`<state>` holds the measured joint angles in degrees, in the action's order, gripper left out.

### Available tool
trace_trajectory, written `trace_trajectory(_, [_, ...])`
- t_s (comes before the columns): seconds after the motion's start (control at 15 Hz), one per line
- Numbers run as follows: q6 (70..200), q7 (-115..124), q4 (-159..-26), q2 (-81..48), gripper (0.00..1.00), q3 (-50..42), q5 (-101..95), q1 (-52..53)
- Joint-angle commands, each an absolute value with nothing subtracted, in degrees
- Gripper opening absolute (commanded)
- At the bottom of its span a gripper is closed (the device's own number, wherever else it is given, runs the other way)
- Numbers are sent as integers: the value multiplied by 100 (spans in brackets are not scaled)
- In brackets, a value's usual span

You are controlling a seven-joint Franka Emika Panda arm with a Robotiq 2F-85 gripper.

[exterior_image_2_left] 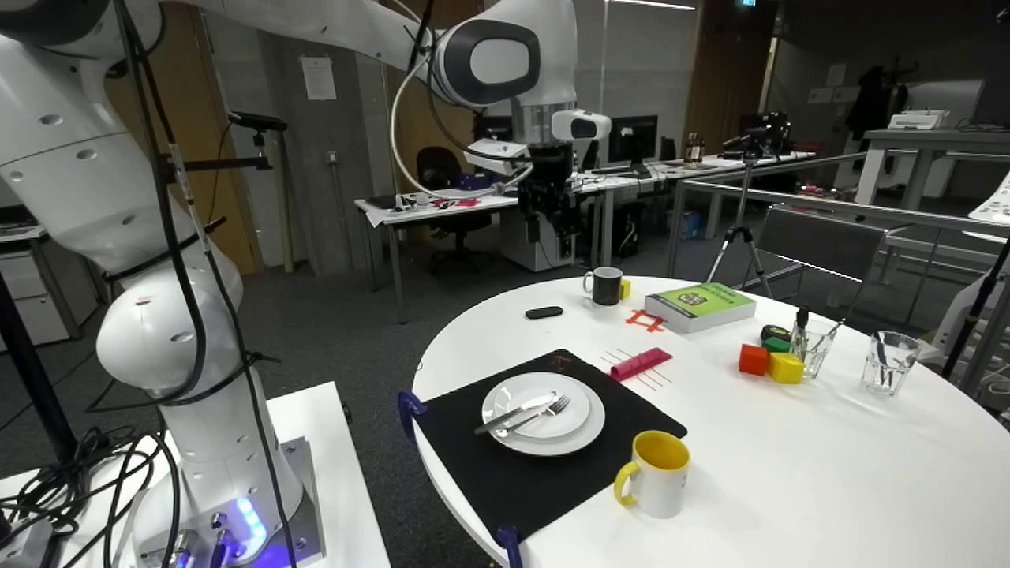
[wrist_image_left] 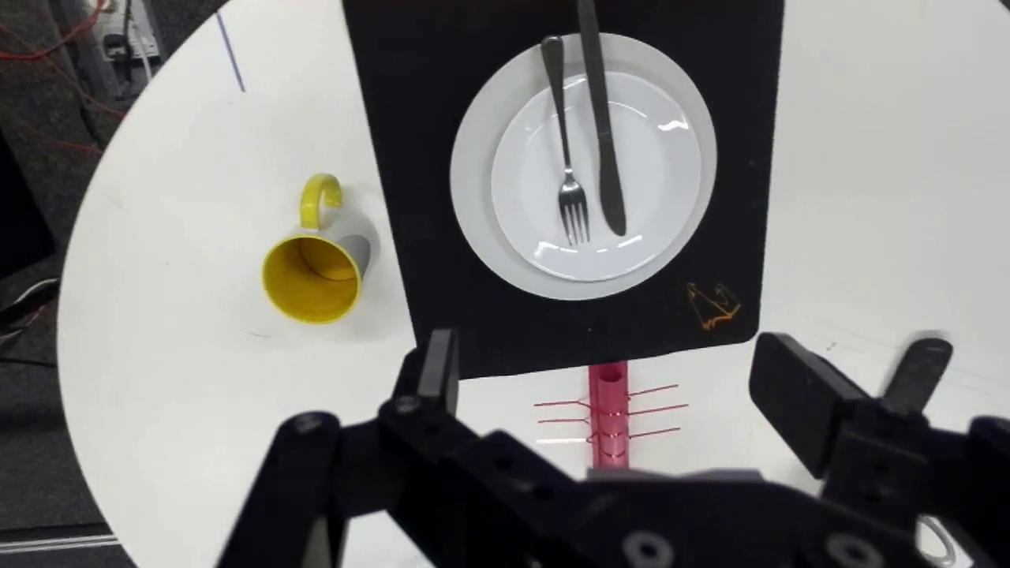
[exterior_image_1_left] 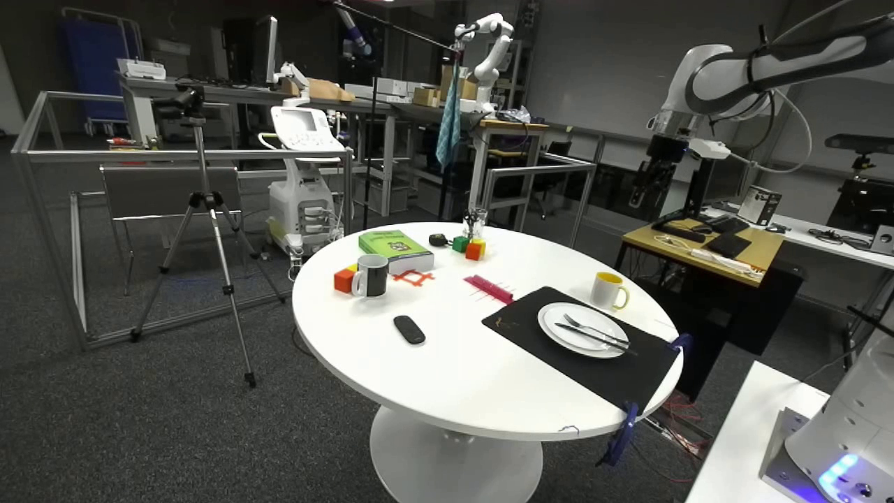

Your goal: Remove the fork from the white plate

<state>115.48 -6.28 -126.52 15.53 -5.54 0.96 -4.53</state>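
Note:
The fork (wrist_image_left: 571, 193) is a thin silver utensil lying on the white plate (wrist_image_left: 521, 189), tines toward my gripper in the wrist view. A knife (wrist_image_left: 606, 170) lies beside it. The white plate is a small plate stacked on a larger one, on a black mat (wrist_image_left: 430, 276). The fork (exterior_image_1_left: 574, 322) (exterior_image_2_left: 556, 405) and plate (exterior_image_1_left: 550, 318) (exterior_image_2_left: 581, 410) also show in both exterior views. My gripper (wrist_image_left: 611, 379) is open with nothing between its fingers. It hangs well above the table in both exterior views (exterior_image_1_left: 648, 188) (exterior_image_2_left: 554, 229).
A white and yellow mug (wrist_image_left: 312, 280) stands beside the mat. A pink piece with thin wires (wrist_image_left: 611, 418) lies at the mat's edge. Blue clamps (exterior_image_2_left: 407, 414) sit on the table edge. A green book (exterior_image_2_left: 700, 306), dark mug (exterior_image_2_left: 606, 286), blocks (exterior_image_2_left: 753, 360) and a glass (exterior_image_2_left: 889, 364) stand farther off.

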Motion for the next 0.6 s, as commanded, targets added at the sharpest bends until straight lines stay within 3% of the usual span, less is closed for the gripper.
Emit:
trace_trajectory(0.0, [11821, -536, -12982, 1667, 100, -659, 708, -418])
trace_trajectory(0.53, [11776, -551, -13447, 1316, 100, -592, 846, -419])
